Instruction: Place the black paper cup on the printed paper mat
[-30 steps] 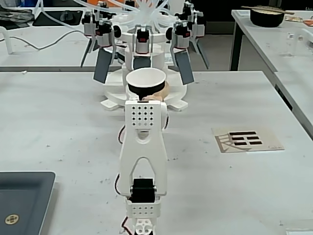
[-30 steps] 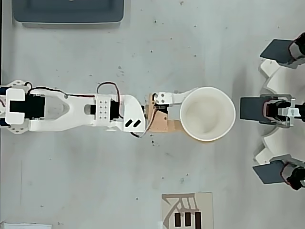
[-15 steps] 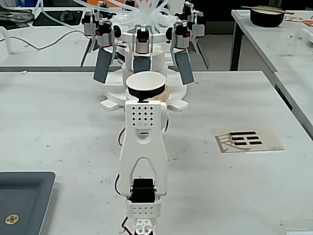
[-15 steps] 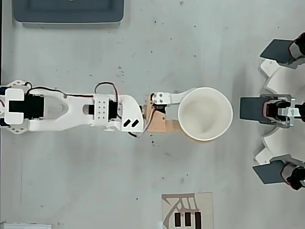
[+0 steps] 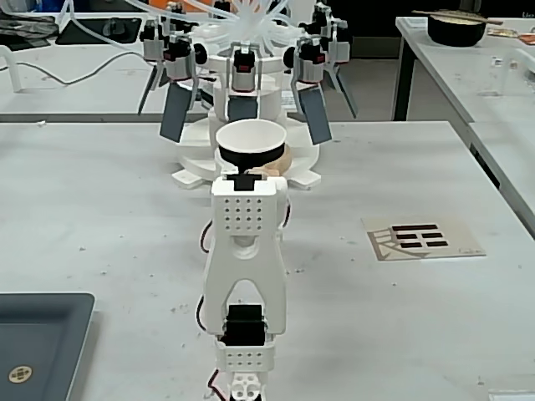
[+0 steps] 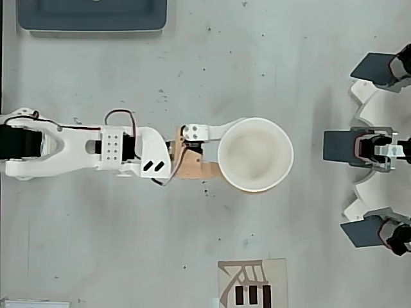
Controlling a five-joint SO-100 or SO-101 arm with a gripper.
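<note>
The black paper cup [image 5: 251,144] [image 6: 255,154], white inside with a white rim, stands upright just beyond the arm's end. In the overhead view its mouth looks wider than the mat, so it seems raised off the table. My gripper [image 5: 251,173] [image 6: 231,149] is shut on the cup: a white finger [image 6: 226,126] curves along one side and a tan finger [image 6: 196,170] lies at the other. The cup's lower part is hidden behind the arm in the fixed view. The printed paper mat [image 5: 422,238] [image 6: 252,283] lies flat and bare, right of the arm in the fixed view.
A white stand with several small black-and-white grippers [image 5: 251,75] [image 6: 379,147] rises just behind the cup. A dark grey tray [image 5: 42,334] [image 6: 90,16] sits at the near left of the fixed view. A dark bowl with chopsticks [image 5: 456,27] is on another table.
</note>
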